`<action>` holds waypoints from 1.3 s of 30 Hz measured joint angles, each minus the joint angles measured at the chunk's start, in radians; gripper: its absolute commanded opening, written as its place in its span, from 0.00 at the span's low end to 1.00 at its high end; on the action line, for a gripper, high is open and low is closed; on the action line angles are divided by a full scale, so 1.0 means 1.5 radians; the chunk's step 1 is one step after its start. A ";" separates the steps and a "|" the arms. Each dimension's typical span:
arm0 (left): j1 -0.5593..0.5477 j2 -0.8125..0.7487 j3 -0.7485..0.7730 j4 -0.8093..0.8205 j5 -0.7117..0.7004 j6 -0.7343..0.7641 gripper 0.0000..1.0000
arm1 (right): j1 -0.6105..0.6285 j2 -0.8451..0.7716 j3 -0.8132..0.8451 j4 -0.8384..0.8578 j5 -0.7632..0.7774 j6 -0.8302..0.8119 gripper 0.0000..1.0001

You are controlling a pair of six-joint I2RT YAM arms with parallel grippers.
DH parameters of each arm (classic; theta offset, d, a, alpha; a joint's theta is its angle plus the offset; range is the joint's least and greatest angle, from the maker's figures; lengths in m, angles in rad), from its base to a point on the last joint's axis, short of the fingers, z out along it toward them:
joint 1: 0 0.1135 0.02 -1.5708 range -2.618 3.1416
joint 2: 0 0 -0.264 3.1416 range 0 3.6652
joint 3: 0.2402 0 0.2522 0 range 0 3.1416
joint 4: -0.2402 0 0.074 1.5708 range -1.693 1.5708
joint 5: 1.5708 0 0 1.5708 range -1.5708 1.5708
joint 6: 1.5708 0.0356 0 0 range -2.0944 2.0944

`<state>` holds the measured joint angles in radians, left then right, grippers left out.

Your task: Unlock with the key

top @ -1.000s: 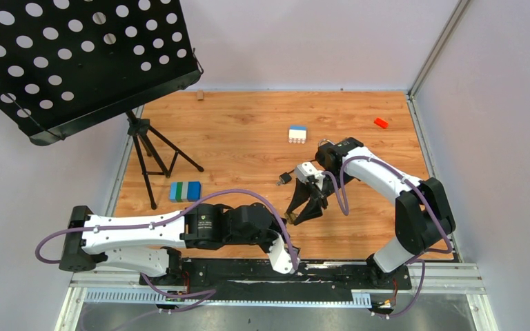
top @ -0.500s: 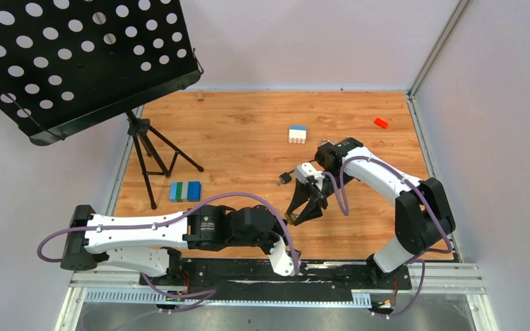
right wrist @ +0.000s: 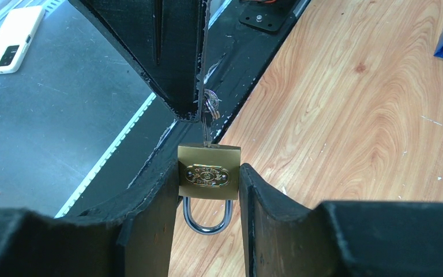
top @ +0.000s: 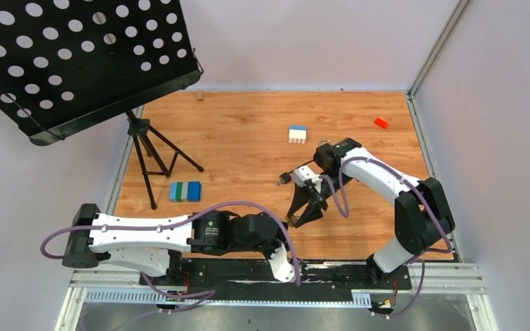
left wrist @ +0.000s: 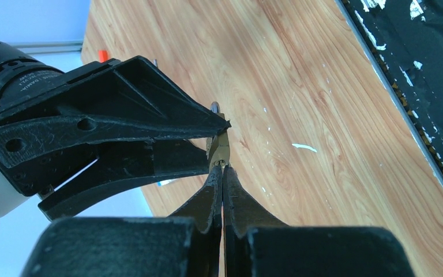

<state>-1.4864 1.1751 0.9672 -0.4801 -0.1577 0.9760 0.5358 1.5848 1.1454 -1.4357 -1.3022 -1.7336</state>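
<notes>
A small brass padlock (right wrist: pixel 209 173) hangs a little above the wooden table, and my right gripper (right wrist: pixel 209 183) is shut on its body, one finger on each side. Its steel shackle (right wrist: pixel 206 220) is closed and points back toward the right wrist camera. My left gripper (right wrist: pixel 191 114) is shut on the key (right wrist: pixel 206 130), a thin grey blade that runs from the fingertips to the padlock's keyhole face. A key ring (right wrist: pixel 210 102) dangles beside those tips. In the left wrist view my left gripper (left wrist: pixel 222 168) meets the padlock (left wrist: pixel 219 149) edge-on. From above, both grippers meet at the padlock (top: pixel 292 221).
On the table lie a blue-and-white block (top: pixel 297 134), a red block (top: pixel 381 123), a row of green and blue blocks and a black cable end (top: pixel 283 179). A music stand (top: pixel 76 55) on a tripod (top: pixel 148 148) fills the left. A phone (right wrist: pixel 11 39) lies below the table edge.
The left arm's elbow and forearm have slid slightly. Both grippers stay where they were, and the padlock and key have not visibly moved.
</notes>
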 measured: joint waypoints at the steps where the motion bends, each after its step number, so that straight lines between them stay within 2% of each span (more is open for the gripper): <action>1: -0.001 0.000 -0.003 0.002 -0.002 0.002 0.00 | 0.002 0.000 0.000 0.000 0.002 0.000 0.00; 18: -0.011 -0.013 -0.087 0.077 -0.061 0.041 0.00 | 0.031 0.011 -0.002 -0.001 0.035 -0.003 0.00; 27: -0.012 -0.010 -0.088 0.082 -0.073 0.039 0.00 | 0.031 0.012 -0.001 -0.003 0.030 0.003 0.00; 39: -0.014 0.021 -0.055 0.042 -0.098 0.018 0.00 | 0.030 0.004 -0.003 0.082 0.050 0.154 0.00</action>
<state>-1.5074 1.2068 0.8841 -0.4171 -0.3046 1.0027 0.5812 1.5906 1.1416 -1.3132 -1.2266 -1.5028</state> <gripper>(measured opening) 0.006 0.399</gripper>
